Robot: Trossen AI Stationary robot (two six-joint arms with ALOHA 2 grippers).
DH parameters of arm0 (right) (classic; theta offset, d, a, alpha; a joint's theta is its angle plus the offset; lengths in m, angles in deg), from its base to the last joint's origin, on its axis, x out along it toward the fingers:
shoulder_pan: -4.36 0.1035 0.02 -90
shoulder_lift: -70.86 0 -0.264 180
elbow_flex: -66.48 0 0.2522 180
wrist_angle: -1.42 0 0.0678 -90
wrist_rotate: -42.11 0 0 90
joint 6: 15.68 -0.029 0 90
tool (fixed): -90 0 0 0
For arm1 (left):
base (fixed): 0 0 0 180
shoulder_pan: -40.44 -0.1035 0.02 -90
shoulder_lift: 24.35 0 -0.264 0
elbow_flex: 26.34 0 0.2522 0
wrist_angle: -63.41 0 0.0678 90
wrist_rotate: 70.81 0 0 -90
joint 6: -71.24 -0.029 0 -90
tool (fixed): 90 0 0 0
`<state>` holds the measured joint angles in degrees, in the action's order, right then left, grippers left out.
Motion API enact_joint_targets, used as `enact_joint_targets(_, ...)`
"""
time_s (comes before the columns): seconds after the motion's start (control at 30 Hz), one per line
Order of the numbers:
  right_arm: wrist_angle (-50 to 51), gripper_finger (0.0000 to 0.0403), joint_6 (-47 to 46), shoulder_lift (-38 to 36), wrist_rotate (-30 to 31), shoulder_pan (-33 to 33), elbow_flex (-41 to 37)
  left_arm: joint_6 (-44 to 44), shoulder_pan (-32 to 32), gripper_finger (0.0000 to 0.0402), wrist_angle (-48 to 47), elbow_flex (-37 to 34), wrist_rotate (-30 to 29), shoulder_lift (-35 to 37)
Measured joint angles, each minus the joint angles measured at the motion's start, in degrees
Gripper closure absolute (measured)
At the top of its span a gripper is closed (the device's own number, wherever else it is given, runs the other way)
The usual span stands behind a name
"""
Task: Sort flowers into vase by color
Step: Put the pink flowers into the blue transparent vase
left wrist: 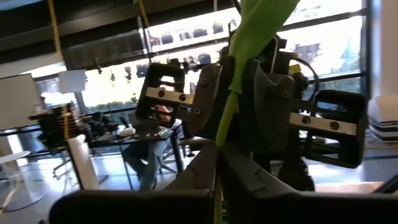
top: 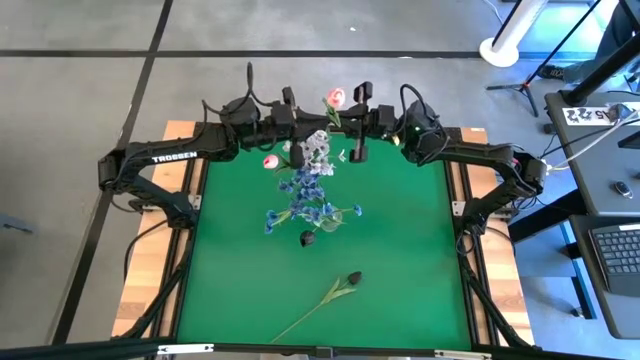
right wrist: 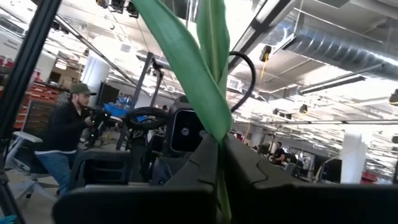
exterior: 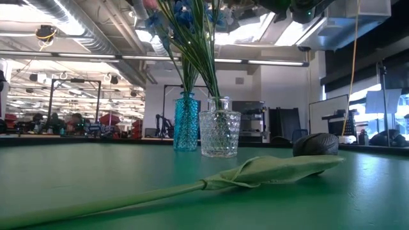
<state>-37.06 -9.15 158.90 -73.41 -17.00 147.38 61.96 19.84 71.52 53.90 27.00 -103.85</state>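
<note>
A pink tulip [top: 335,97] stands upright, high above the table's far middle, between my two grippers. My left gripper [top: 302,124] and my right gripper [top: 351,124] face each other, level, and each is shut on the tulip's green stalk. A blue vase [exterior: 186,124] and a clear glass vase [exterior: 219,133] stand on the green mat, holding blue sprays [top: 300,205], white sprays [top: 318,148], a second pink tulip [top: 270,162] and a near-black tulip [top: 308,238]. Another near-black tulip [top: 352,279] lies on the mat on its leaf and stalk. My left gripper pinches the pink tulip's green stalk [left wrist: 221,134] between its two fingers, coming level from the table's left and lying across the stalk. The stalk rises upright past the fingers, clear of the table. My right gripper pinches the stalk where its leaves [right wrist: 214,121] begin, between its two fingers, coming level from the table's right and across the stalk. The leaves rise upright above the fingers.
The two vases stand close together in the mat's middle [top: 400,250], just nearer than the grippers. The lying tulip's stalk [top: 300,322] reaches toward the near edge. The mat's left and right parts are bare. A person [right wrist: 62,137] shows in the room beyond.
</note>
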Motion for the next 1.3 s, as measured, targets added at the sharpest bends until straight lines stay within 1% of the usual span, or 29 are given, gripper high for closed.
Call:
enact_joint_targets(0.1, 0.8, 0.0373, 0.0, -0.2, 0.7, -0.1, 0.0, -0.5, 0.0, 0.0398, -0.3, 0.0, -3.1, 0.4)
enact_joint_targets(0.17, 2.9, 0.0357, 0.0, -1.2, 2.6, 0.0, 0.0, -1.5, 0.0, 0.0399, -0.4, 0.0, -4.9, 1.1)
enact_joint_targets(0.3, 8.4, 0.0314, 1.4, -4.4, 4.2, 0.0, 0.0, -1.8, -0.5, 0.0400, 0.0, -0.1, -8.0, 5.3)
enact_joint_targets(0.43, 15.4, 0.0270, 3.3, -7.9, 5.7, 0.0, 0.0, -1.8, -1.2, 0.0400, -1.3, 0.0, -8.0, 10.2)
enact_joint_targets(0.53, 22.4, 0.0245, 6.1, -10.7, 6.9, 0.0, 0.0, -1.8, -1.2, 0.0401, -5.4, 0.0, -8.0, 14.5)
enact_joint_targets(0.6, 28.8, 0.0233, 9.2, -12.6, 7.2, 0.0, 0.0, -1.8, -1.2, 0.0401, -8.5, 0.0, -8.4, 17.9)
enact_joint_targets(0.67, 34.8, 0.0226, 12.0, -14.1, 8.4, 0.0, 0.0, -1.7, -1.2, 0.0401, -12.6, 0.0, -8.7, 21.2)
enact_joint_targets(0.73, 37.8, 0.0225, 12.6, -15.3, 7.6, 0.0, -0.8, -0.6, -1.2, 0.0401, -17.4, 0.0, -8.2, 24.1)
enact_joint_targets(0.8, 37.5, 0.0227, 11.5, -16.2, 4.6, -0.2, -2.9, 0.6, -1.2, 0.0401, -23.0, 0.0, -5.9, 26.8)
enact_joint_targets(0.83, 37.4, 0.0229, 10.9, -16.8, 3.7, -0.7, -4.3, 1.5, -1.2, 0.0401, -24.3, -0.6, -5.1, 27.9)
enact_joint_targets(0.9, 36.4, 0.0234, 10.1, -18.0, 3.3, -2.0, -7.5, 2.8, -0.9, 0.0401, -25.4, -3.2, -4.8, 30.7)
enact_joint_targets(0.97, 32.3, 0.0236, 8.1, -18.4, 3.4, -3.6, -11.5, 3.3, -0.7, 0.0401, -24.4, -7.1, -4.8, 33.1)
enact_joint_targets(1.1, 21.3, 0.0237, 1.7, -17.8, 2.0, -7.6, -21.4, 5.2, -0.8, 0.0401, -18.8, -17.9, -5.8, 38.2)
enact_joint_targets(1.17, 15.6, 0.0237, -0.4, -17.1, 2.0, -8.7, -25.8, 5.9, -0.8, 0.0401, -13.9, -24.0, -6.0, 40.6)
enact_joint_targets(1.3, 8.6, 0.0237, -3.1, -15.1, 2.0, -9.8, -32.1, 7.4, -0.8, 0.0401, -2.7, -34.6, -6.0, 43.3)
